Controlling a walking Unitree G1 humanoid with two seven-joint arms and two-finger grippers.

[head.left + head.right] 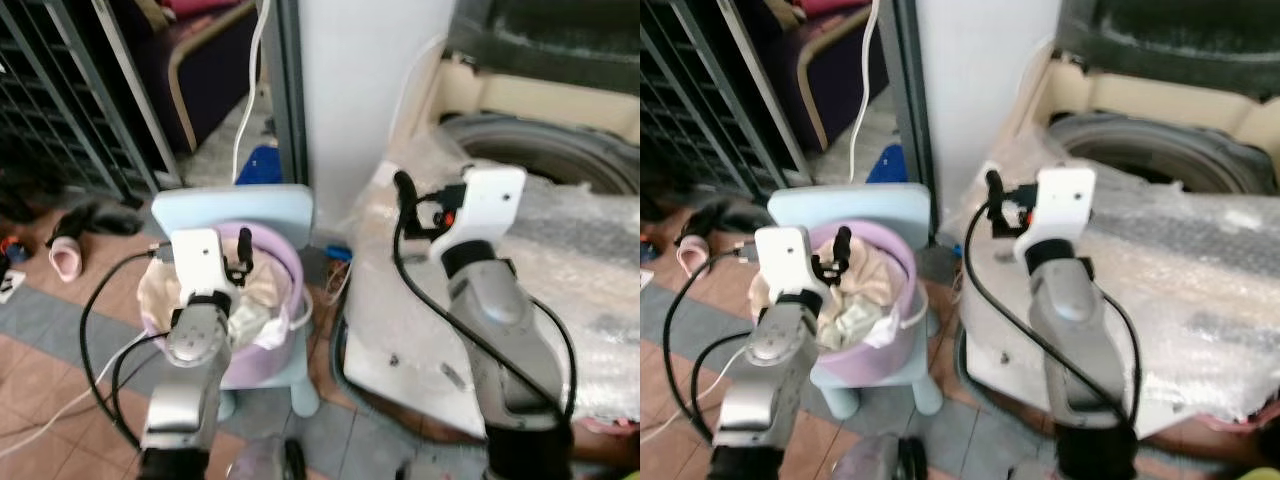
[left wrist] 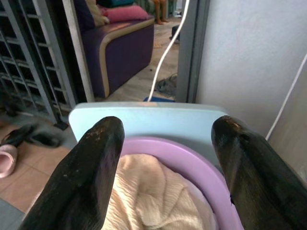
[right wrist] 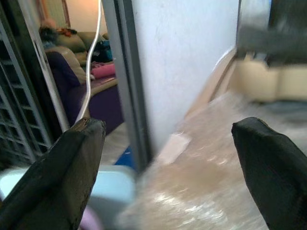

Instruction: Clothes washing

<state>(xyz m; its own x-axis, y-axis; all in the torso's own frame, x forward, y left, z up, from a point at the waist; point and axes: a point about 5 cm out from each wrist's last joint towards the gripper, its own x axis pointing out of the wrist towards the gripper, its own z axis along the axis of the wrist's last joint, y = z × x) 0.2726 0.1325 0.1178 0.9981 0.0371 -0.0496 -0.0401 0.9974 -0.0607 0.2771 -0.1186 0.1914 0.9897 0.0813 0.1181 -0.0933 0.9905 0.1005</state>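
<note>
1. The left gripper [image 2: 163,167] hovers just above the purple basket [image 1: 290,262], fingers spread wide, holding nothing.
2. Cream clothes [image 2: 153,196] lie heaped in that basket, which sits on a pale blue chair [image 1: 235,205].
3. The right gripper [image 3: 168,167] is raised over the plastic-wrapped washing machine [image 1: 590,270], wide open and empty.
4. Farther off, the washer's drum opening [image 1: 560,150] gapes; slippers [image 1: 70,250] lie on the tiled floor [image 1: 50,340].
</note>
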